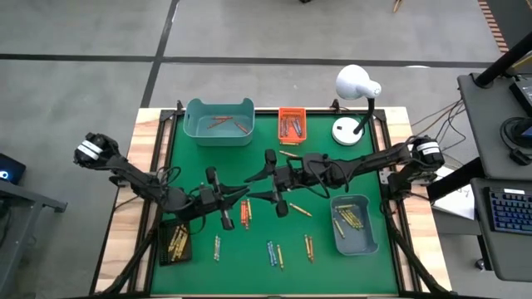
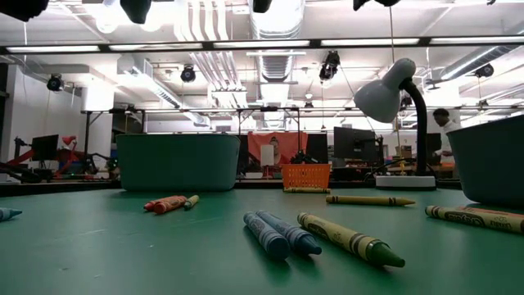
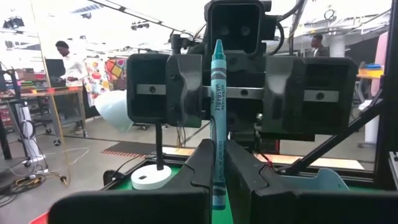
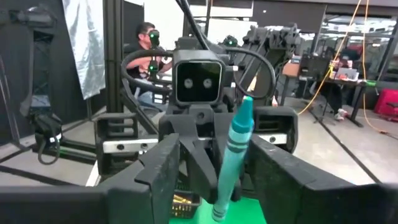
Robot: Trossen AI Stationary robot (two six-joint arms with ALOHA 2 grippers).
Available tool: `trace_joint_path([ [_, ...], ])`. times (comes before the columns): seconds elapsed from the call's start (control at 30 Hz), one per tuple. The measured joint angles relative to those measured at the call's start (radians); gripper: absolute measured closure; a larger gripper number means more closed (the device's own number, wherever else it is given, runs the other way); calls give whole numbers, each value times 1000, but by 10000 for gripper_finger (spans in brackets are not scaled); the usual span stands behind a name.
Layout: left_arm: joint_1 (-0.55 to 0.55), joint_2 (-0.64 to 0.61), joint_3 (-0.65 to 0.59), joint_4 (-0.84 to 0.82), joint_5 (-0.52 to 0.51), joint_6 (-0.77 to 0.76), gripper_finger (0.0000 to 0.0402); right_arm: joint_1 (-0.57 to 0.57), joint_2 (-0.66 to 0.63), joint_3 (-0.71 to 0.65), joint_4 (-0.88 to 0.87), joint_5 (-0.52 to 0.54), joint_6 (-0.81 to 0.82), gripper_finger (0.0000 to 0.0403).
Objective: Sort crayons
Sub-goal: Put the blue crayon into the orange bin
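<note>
Evidently mid-handover above the table's middle, the left gripper (image 3: 217, 180) pinched the teal crayon (image 3: 217, 112) tight while the right gripper (image 4: 217, 174), partly open, was closing to take it.

A green mat covers the wooden desk (image 1: 148, 158), which stands on a grey concrete floor (image 1: 75, 83) crossed by dark lines. A white gooseneck lamp (image 1: 356, 87) sits at the desk's far right corner, and a dark side table with a keyboard (image 1: 507, 212) stands to the right. Beyond, the open workshop shows long ceiling strip lights (image 2: 385, 42), white ducts, monitors and an orange banner (image 2: 274, 152), with people standing far off.
</note>
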Motion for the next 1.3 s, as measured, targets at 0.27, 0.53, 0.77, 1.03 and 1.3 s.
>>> trace_joint_path([
  [0.27, -1, -2, 2, 0, 0, -5, 381, -2, 2, 10, -1, 8, 3, 327],
  [0.53, -1, -3, 1, -2, -6, -12, 350, -8, -3, 12, -16, 9, 4, 386],
  [0.77, -1, -8, 2, -7, -64, -15, 299, -64, -60, 12, -206, 85, 0, 388],
  [1.03, -3, -10, 0, -54, -536, 22, 265, -205, -106, 13, -643, 638, -52, 389],
  [1.3, -2, -12, -3, -56, -500, 19, 270, -475, -50, 11, -868, 524, 210, 389],
])
